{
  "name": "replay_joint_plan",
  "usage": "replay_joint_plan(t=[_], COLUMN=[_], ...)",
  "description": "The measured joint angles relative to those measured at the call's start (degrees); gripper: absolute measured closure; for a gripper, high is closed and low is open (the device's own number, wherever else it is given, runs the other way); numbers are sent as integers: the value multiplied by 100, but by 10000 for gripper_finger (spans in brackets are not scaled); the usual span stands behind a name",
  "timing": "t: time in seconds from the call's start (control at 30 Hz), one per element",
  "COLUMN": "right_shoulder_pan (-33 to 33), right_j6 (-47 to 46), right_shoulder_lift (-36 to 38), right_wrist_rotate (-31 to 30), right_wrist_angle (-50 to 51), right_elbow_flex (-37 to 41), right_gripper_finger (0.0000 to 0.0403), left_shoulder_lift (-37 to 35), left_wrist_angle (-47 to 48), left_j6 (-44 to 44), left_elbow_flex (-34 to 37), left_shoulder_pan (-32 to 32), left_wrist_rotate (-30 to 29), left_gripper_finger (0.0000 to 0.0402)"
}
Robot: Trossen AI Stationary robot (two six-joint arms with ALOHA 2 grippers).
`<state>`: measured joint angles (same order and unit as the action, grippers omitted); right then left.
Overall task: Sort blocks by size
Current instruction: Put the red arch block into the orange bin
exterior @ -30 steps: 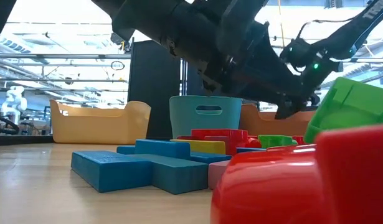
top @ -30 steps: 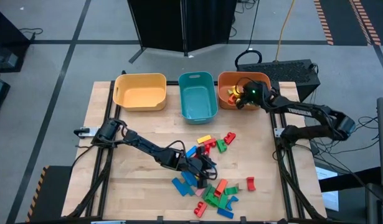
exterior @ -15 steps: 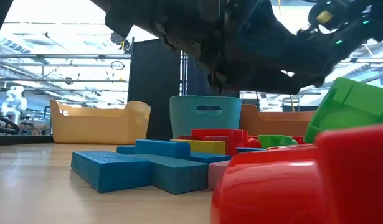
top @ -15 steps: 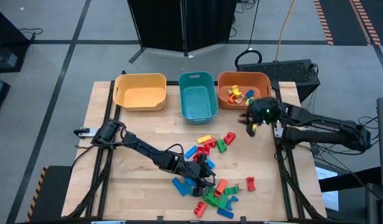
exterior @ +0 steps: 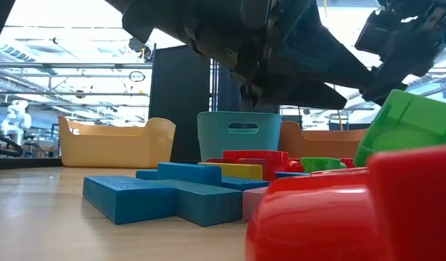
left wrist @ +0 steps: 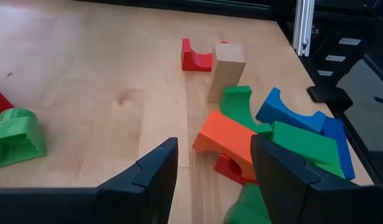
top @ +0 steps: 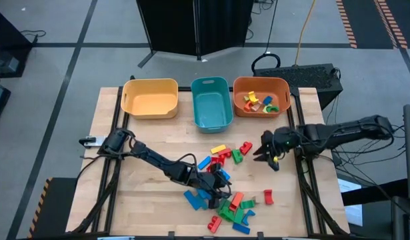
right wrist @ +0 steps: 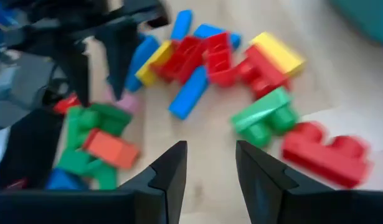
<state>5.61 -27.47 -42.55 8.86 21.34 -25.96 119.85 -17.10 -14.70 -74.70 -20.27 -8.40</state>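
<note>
- High view: the table [top: 125,200] holds the blocks [top: 221,193] under the left gripper [top: 218,189], fingers apart, empty.
- Right gripper [top: 267,152], fingers apart, hovers beside the pile: drop squarely over 1 red brick [right wrist: 325,152].

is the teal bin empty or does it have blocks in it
Empty. The high view shows only bare teal floor inside the teal bin, while the orange bin beside it holds several small blocks.
</note>
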Motion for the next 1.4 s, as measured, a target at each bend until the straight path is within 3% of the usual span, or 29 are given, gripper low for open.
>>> replay_joint_plan(t=[0.43,0.77,0.9,1.13,1.4], right_shoulder_pan=[1920,2972,3239,3538,3745], right_j6=[-1817,-2438,-2387,-2288,-2349], right_shoulder_lift=[-997,-1808,-2025,-2406,-2918], right_wrist_rotate=[-149,-147,-176,-732,-754], right_wrist_angle=[-9,16,-20,168,193], right_elbow_flex=[2,-85,-279,-356,-356], right_gripper_finger=[280,280,280,280,280], left_shoulder_lift=[0,0,0,0,0], left_wrist_angle=[4,7,7,9,9], left_j6=[48,57,57,56,57], left_elbow_flex=[0,-1,0,-2,-2], left_shoulder_pan=[7,20,56,76,76], left_wrist_rotate=[-264,-304,-306,-306,-307], left_gripper_finger=[210,210,210,210,210])
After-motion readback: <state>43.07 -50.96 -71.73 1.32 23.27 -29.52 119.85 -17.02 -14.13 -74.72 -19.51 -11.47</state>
